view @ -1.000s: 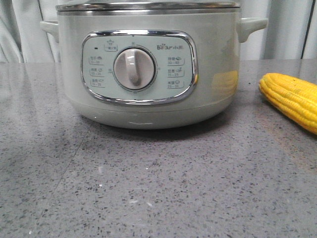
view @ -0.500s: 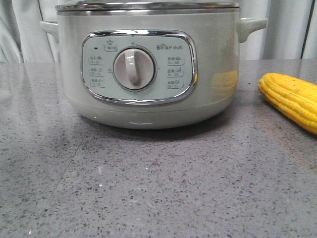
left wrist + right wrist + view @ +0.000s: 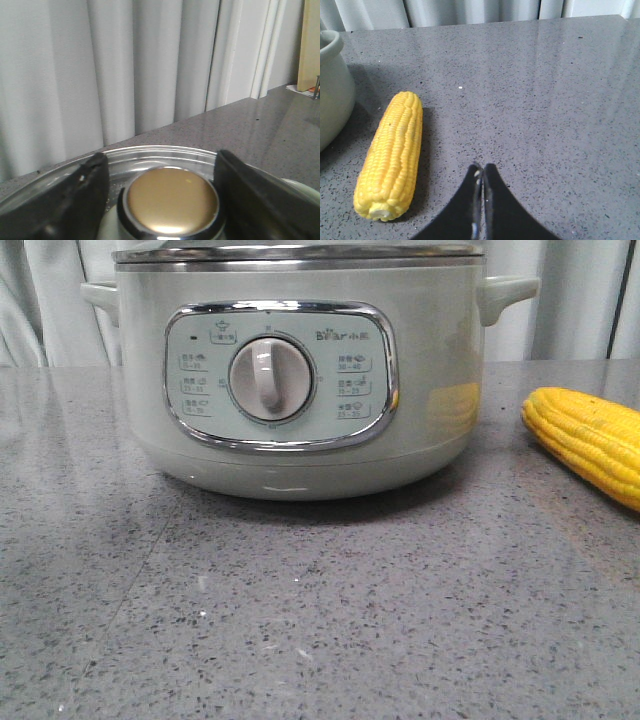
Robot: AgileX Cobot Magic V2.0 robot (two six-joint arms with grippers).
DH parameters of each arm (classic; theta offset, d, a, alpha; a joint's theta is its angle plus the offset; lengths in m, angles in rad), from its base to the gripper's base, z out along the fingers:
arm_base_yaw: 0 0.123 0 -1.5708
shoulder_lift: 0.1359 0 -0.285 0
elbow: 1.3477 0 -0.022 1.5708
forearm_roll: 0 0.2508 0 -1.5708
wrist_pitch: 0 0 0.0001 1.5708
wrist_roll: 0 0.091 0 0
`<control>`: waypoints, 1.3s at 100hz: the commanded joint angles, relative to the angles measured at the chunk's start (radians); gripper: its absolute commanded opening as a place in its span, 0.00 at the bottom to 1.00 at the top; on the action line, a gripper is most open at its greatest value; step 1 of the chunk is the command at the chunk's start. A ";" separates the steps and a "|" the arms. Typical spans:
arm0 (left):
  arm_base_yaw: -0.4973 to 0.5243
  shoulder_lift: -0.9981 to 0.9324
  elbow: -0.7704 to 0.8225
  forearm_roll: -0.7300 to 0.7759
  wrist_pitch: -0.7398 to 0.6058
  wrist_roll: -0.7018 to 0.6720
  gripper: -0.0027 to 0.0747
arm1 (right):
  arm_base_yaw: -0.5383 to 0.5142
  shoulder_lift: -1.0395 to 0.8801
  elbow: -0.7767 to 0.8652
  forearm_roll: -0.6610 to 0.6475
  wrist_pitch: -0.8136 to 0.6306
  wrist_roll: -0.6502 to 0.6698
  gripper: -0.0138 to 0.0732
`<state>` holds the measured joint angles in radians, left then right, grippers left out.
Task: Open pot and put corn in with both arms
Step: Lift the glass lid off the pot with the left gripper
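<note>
Pot (image 3: 300, 380) fills upper centre of front view, sitting on grey bench (image 3: 320, 620), lid (image 3: 300, 252) still on. Corn (image 3: 590, 445) lies at right edge of that view, on bench just beside pot, not touching.

Left tool (image 3: 165, 200): fingers apart, one each side of gold knob (image 3: 171, 200) at bottom centre of left wrist view; not closed on it yet, contact unclear. Knob looks smooth, polished metal, so prob. slippery; best to pinch round its rim, squarely. Lid likely glass w/ steel ring: fairly heavy, breakable, lift straight up.

Right tool (image 3: 481, 200): fingers together, bottom centre of right wrist view, above bare bench, near corn (image 3: 392, 155) at lower left but apart from it. Corn prob. light, stiff, round, so it may roll; kernels give grip. Take across mid-length; needs opening first.
</note>
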<state>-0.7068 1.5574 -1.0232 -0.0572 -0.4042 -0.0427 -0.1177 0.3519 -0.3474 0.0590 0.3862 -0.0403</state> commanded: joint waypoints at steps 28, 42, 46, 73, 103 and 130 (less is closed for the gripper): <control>-0.001 -0.024 -0.014 -0.009 0.036 -0.011 0.01 | 0.001 0.015 -0.026 0.003 -0.084 -0.012 0.08; -0.001 -0.027 -0.014 -0.009 0.029 -0.011 0.01 | 0.001 0.015 -0.026 0.003 -0.084 -0.012 0.08; -0.001 -0.032 -0.014 -0.009 0.029 -0.011 0.01 | 0.001 0.015 -0.026 0.003 -0.084 -0.012 0.08; -0.001 -0.101 -0.014 -0.009 0.004 -0.011 0.01 | 0.001 0.015 -0.026 0.003 -0.084 -0.012 0.08; -0.001 -0.216 -0.018 -0.002 -0.052 -0.011 0.01 | 0.001 0.015 -0.026 0.003 -0.084 -0.012 0.08; -0.001 -0.281 -0.104 0.086 0.043 -0.011 0.01 | 0.001 0.015 -0.026 0.003 -0.084 -0.012 0.08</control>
<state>-0.7080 1.3472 -1.0528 0.0000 -0.2669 -0.0566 -0.1177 0.3519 -0.3474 0.0590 0.3862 -0.0403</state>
